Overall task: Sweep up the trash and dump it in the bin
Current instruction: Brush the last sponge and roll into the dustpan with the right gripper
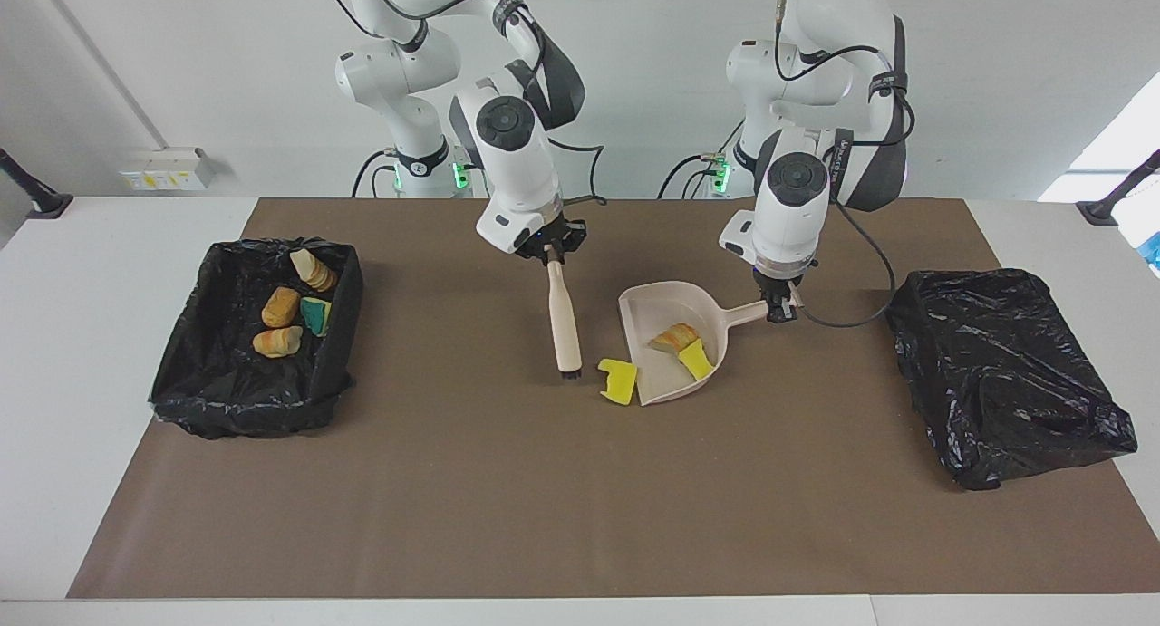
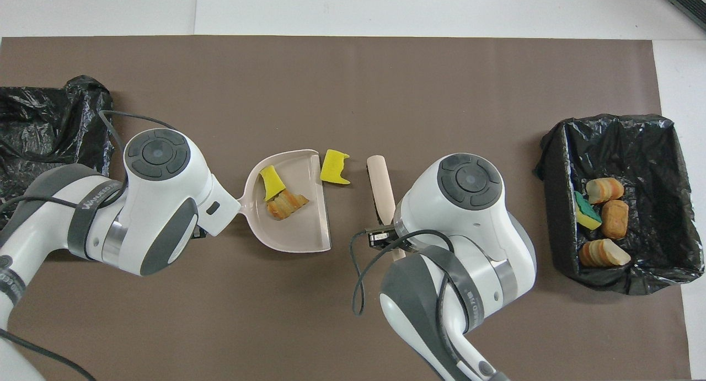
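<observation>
The beige dustpan (image 1: 675, 336) sits mid-worktop (image 1: 507, 481) on the brown mat, and everything else can be placed from it. The left gripper (image 1: 778, 311) is clamped on the end of the dustpan's handle, on the side toward the left arm's end of the worktop. Inside the pan lie two pieces of trash: a tan bread-like piece (image 1: 673, 337) and, touching it, a yellow sponge chunk (image 1: 696, 361). Another yellow sponge chunk (image 1: 618, 380) lies on the mat just outside the pan's open mouth.

Beside that mouth, toward the right arm's end, the right gripper (image 1: 554, 255) is closed tight on the top of the brush (image 1: 565, 322), whose dark bristles point down at the mat near the loose sponge.

Well away on that same side stands the black-lined bin (image 1: 208, 390), holding four more pieces (image 1: 281, 307). On the dustpan's handle side lies a crumpled black bag (image 1: 1006, 372).

The left arm's grey band carries white lettering (image 2: 102, 196); I cannot read it surely.
</observation>
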Controlling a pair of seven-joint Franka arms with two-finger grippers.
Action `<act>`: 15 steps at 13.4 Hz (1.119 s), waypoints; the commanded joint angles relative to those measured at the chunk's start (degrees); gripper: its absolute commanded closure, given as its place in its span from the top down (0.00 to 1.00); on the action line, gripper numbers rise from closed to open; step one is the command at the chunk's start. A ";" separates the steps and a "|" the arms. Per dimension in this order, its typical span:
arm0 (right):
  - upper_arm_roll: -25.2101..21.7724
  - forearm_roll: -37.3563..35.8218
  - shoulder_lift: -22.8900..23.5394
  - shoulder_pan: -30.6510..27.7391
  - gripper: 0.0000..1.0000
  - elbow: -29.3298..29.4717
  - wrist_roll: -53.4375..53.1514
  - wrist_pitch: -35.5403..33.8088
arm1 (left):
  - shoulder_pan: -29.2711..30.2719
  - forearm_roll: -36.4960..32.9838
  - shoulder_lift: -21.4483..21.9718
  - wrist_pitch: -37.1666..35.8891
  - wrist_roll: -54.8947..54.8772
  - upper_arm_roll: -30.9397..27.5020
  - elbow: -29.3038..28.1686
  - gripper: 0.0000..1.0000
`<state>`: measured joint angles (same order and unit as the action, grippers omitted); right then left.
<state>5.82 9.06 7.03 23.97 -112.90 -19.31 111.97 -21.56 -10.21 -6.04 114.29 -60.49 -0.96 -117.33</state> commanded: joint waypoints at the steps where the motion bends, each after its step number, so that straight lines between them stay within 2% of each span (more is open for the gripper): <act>1: 1.55 -2.29 3.59 1.33 0.00 0.49 1.82 4.73 | 0.29 0.72 2.00 -0.12 0.46 0.00 -1.85 0.00; 3: 1.73 -0.90 7.01 4.06 0.00 3.46 3.65 6.41 | 0.37 1.41 1.91 0.05 0.47 0.00 -1.77 0.00; 6: 4.02 9.89 7.47 4.94 0.00 3.74 4.28 12.81 | 0.64 2.21 1.82 0.14 0.38 0.00 -1.68 0.00; 7: 4.02 10.88 7.47 5.47 0.00 3.74 4.11 12.92 | 1.16 2.21 1.73 0.14 0.38 0.00 -1.59 0.00; 10: 3.67 10.10 6.51 4.34 0.00 3.13 4.46 9.25 | 1.60 2.99 1.91 0.14 0.03 0.00 -1.50 0.00; 13: 3.40 8.44 2.21 1.01 0.00 2.25 3.93 1.87 | 4.06 3.44 2.70 0.14 -1.03 0.08 -1.06 0.00; 15: 3.40 5.01 -0.69 -1.02 0.00 0.76 3.67 -0.43 | 5.12 3.44 3.57 -0.03 -2.25 0.09 -1.06 0.00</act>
<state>8.99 15.93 10.34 24.83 -109.69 -17.40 113.36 -17.54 -7.70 -5.02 114.31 -60.98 -1.10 -117.30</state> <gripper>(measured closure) 0.740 0.670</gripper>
